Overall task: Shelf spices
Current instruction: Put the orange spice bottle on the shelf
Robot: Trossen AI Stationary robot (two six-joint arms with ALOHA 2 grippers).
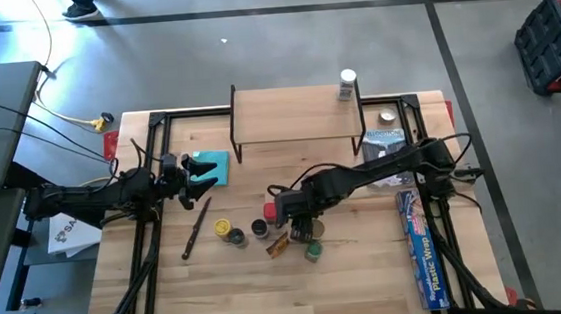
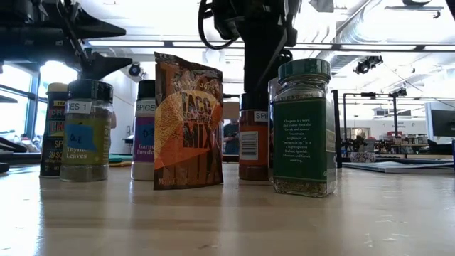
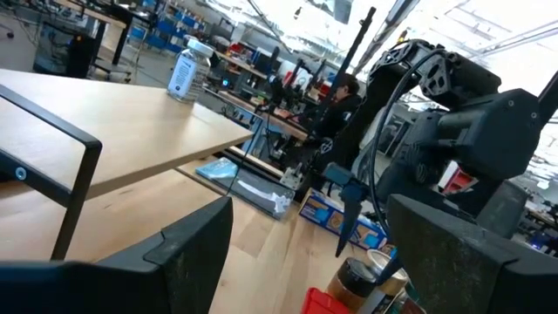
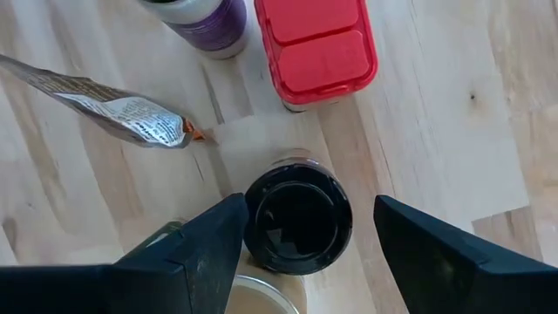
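The shelf (image 1: 297, 116) stands at the table's far middle, with a white-lidded jar (image 1: 347, 85) on its right end. The other spices stand in a cluster in the table's middle: a yellow-lidded jar (image 1: 223, 226), a dark jar (image 1: 237, 237), a tan-lidded jar (image 1: 259, 228), the red box (image 1: 270, 211), the packet (image 1: 277, 244) and a green-lidded jar (image 1: 313, 251). My right gripper (image 4: 301, 231) is open, pointing down, with a finger on either side of a black-lidded jar (image 4: 296, 227). One finger (image 4: 228, 228) is very near the lid. My left gripper (image 1: 197, 174) is open and empty over the teal cloth (image 1: 217, 166).
A long blue plastic-wrap box (image 1: 423, 246) lies along the right side. A clear bag (image 1: 385, 144) lies right of the shelf. A thin dark stick (image 1: 196, 227) lies left of the cluster. The red box (image 4: 318, 44) and the packet (image 4: 105, 109) stand close by the right gripper.
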